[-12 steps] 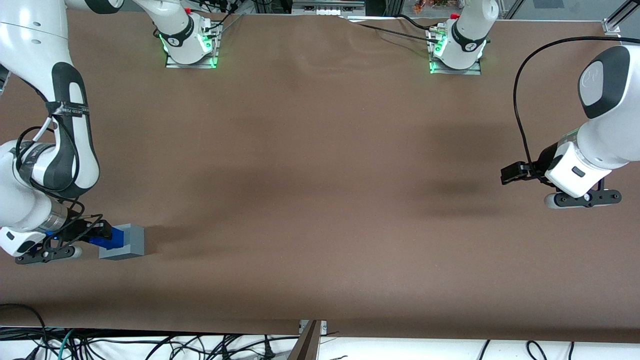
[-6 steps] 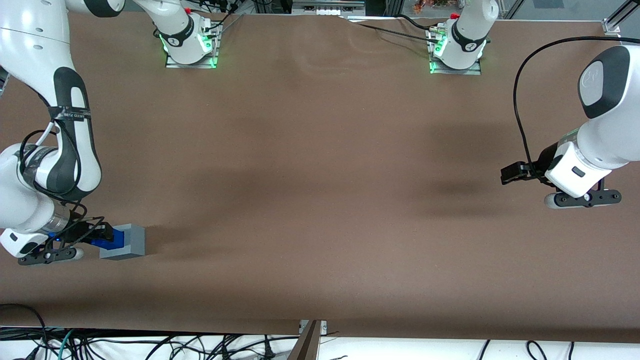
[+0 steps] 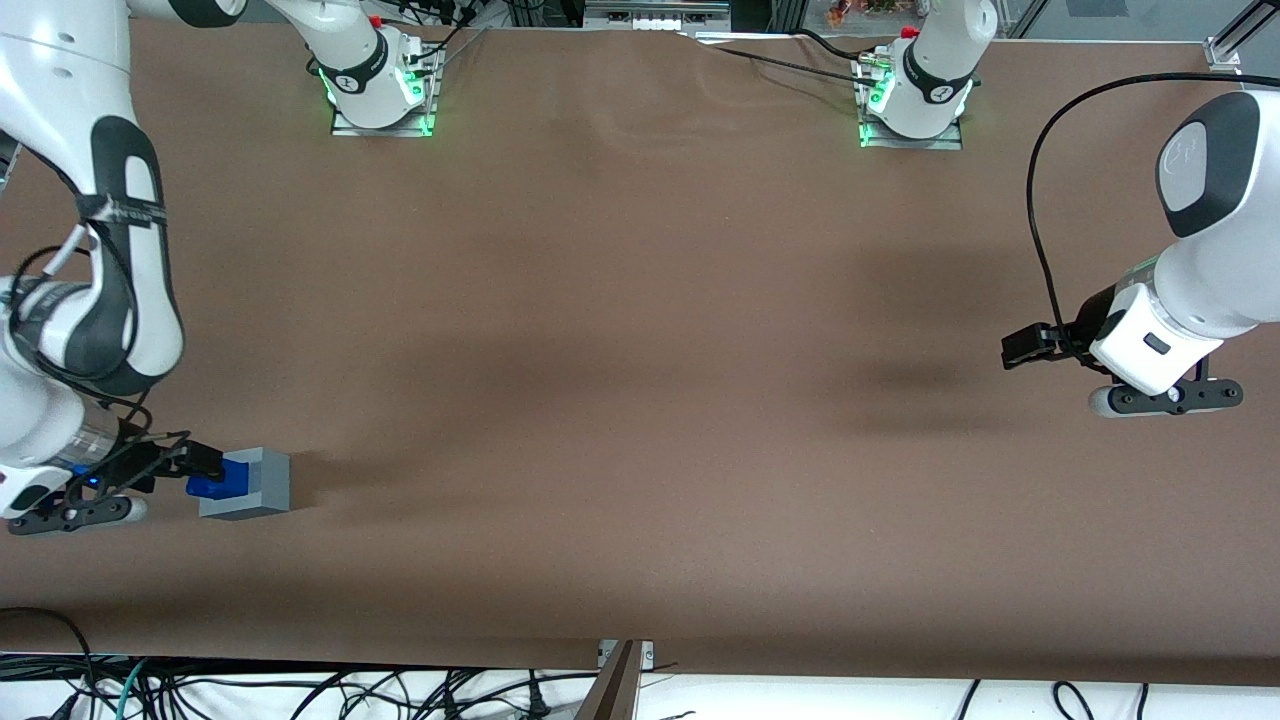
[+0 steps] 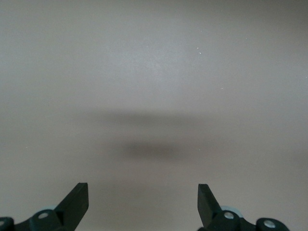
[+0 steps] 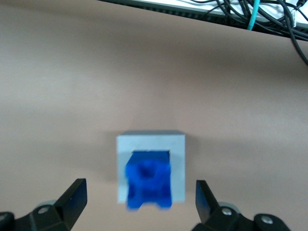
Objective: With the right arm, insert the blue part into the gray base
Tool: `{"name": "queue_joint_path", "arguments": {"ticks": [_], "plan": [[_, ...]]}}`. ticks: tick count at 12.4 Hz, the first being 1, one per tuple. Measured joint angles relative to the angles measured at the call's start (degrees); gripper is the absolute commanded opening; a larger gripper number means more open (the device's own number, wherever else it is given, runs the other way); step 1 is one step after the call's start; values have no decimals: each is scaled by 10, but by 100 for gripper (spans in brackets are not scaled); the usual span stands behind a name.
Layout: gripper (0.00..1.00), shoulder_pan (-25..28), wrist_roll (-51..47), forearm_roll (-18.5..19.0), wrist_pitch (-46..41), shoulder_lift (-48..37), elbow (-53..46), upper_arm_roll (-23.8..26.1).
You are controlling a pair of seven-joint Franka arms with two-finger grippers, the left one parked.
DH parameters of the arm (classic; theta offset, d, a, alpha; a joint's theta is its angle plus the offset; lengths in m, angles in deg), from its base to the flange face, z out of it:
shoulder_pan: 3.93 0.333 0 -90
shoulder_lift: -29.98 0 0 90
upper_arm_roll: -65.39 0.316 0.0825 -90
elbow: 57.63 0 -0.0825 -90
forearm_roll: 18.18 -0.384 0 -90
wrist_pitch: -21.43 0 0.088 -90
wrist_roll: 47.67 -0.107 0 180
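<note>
Blue plastic is seated in the recess of the gray base (image 3: 247, 483): the blue part (image 3: 210, 484) sits in the square opening of the cube's top face, visible in the right wrist view as the blue part (image 5: 148, 186) framed by the gray base (image 5: 151, 166). Part of the blue piece stands up out of the cube's opening, so I judge the insertion as entered but not confirmed flush.

Location: the cube stands on the brown worktop (image 3: 640, 350) at the working arm's end, near the front edge.

End effector (image 3: 195, 462) of the right arm (image 3: 100, 250): released. In the wrist view both fingers (image 5: 72, 198) stand wide apart on either side of the cube, touching neither cube nor blue part. In the front view it hangs just beside the blue part, but higher up.

Handling assessment, as judgement only:
- Both pieces look like rigid moulded or printed plastic, light and not fragile.
- The cube is likely to slide on the worktop under a sideways push.
- The blue part's rounded knobs give poor purchase; its flatter opposing flanks are the better hold.
- Any seating correction should press straight down on the blue part, not at an angle.
</note>
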Motion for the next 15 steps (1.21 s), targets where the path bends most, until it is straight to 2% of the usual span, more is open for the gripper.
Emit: {"name": "queue_joint_path", "arguments": {"ticks": [4, 6, 7, 10, 12, 15], "plan": [[100, 1, 0, 0, -199, -86, -25, -1], [100, 1, 0, 5, -267, -116, -24, -4], [100, 3, 2, 26, -280, -126, -23, -6], [100, 16, 7, 135, -284, -153, -23, 25], [100, 22, 7, 155, -284, -174, -17, 37], [100, 12, 7, 156, -271, -216, 27, 45]]}}
